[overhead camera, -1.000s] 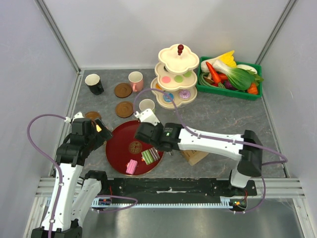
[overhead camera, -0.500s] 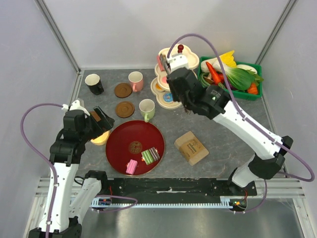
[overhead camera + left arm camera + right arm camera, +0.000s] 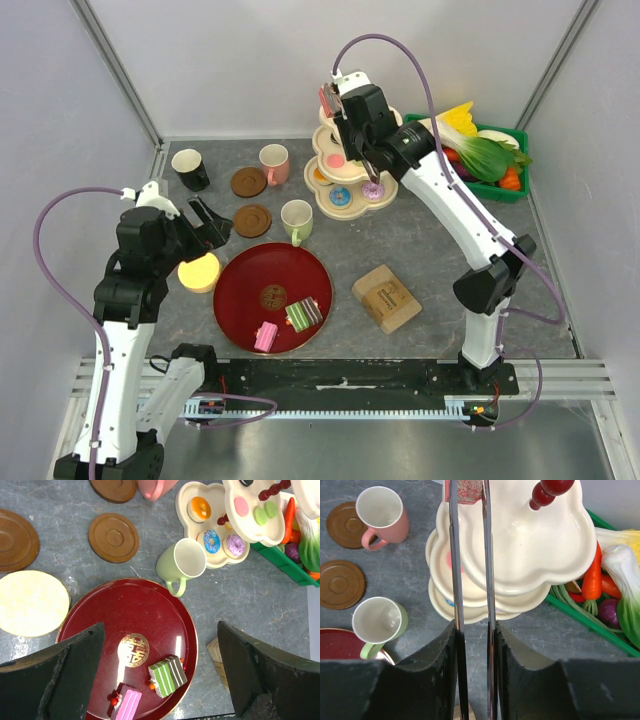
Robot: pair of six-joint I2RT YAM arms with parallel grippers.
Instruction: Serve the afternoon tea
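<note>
Grips metal tongs (image 3: 454,555) in right gripper (image 3: 472,630), jaws shut, pinching pink cake slice (image 3: 465,490) above tiered stand (image 3: 520,545). Likely light, stiff, slick: best nipped across flat sides. Hovers left gripper (image 3: 160,630), jaws apart, over red tray (image 3: 125,610).

I make out one sign only, a gold double-happiness character (image 3: 133,650) mid red tray (image 3: 125,605), print on the tan block (image 3: 386,298) (too small to read).

Right tool (image 3: 330,106) with a red pastry (image 3: 325,98) above the tiered stand (image 3: 342,206)
</note>
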